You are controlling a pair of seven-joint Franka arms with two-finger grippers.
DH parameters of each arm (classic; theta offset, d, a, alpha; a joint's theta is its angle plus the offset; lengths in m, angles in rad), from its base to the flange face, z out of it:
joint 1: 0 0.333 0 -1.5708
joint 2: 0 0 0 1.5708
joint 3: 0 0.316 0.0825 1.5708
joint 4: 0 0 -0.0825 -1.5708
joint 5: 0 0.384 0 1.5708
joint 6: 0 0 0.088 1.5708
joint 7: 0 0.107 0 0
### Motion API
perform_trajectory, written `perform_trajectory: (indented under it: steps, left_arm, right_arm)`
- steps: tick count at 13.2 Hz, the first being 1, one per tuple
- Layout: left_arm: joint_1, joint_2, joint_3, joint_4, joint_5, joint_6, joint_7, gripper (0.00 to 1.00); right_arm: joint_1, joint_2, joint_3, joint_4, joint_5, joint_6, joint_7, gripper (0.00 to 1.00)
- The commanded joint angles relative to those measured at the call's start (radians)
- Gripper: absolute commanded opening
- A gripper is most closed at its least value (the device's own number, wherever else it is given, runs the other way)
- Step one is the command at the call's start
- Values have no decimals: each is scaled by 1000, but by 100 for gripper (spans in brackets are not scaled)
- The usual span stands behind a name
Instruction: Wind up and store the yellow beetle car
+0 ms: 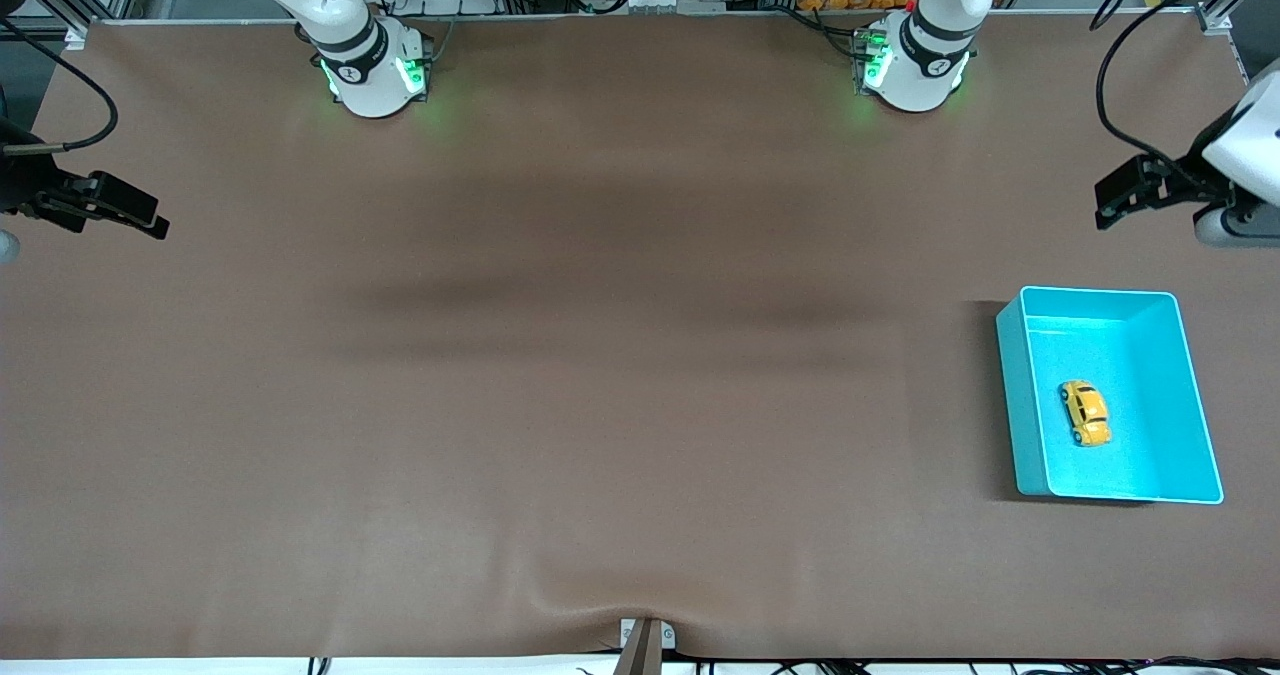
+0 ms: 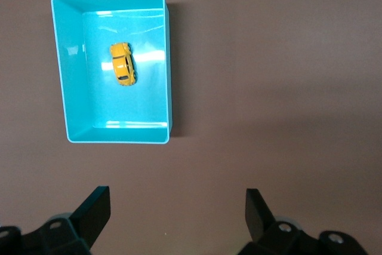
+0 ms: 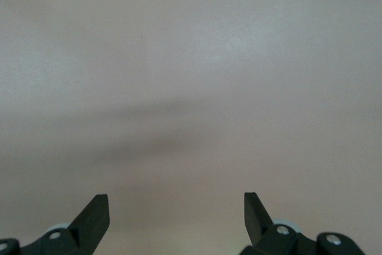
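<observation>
1. Lowest of the things on the table (image 1: pixel 600 405) in the front view sits the turquoise bin (image 1: pixel 1020 395), at the left arm's end, with the yellow beetle car (image 1: pixel 1085 413) lying on its floor, apart from the walls
2. We see the left claw (image 2: pixel 178 219) released, fingers spread wide, up in the air over bare table just beside the bin; the car's long axis runs along the bin's longer walls
3. We judge the left arm far nearer to the car, so any reach into the bin falls to it
4. Our right claw (image 3: pixel 176 219) waits released over bare table at the right arm's end, well apart from the bin
</observation>
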Motion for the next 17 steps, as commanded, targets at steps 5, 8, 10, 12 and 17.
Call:
perform_trajectory:
  steps: [5, 8, 10, 12, 17]
  left_arm:
    - [-65, -55, 32, -4, -69, -81, -91, 100]
    - [-51, -57, 65, -1, -75, -87, -60, 100]
    - [-51, -68, 67, 3, -77, -98, -40, 100]
    - [-50, -75, 68, 5, -81, -97, -43, 100]
    - [-60, -77, 44, 5, -80, -98, -60, 100]
  right_arm:
    - [-2, 1, 0, 11, -7, -9, 0, 100]
    - [-4, 3, 0, 11, -6, -6, 0, 100]
    - [-4, 3, 0, 11, -6, -4, 0, 100]
    - [-4, 4, -2, 11, -6, -3, 0, 100]
    - [-5, 4, -2, 11, -4, -1, 0, 100]
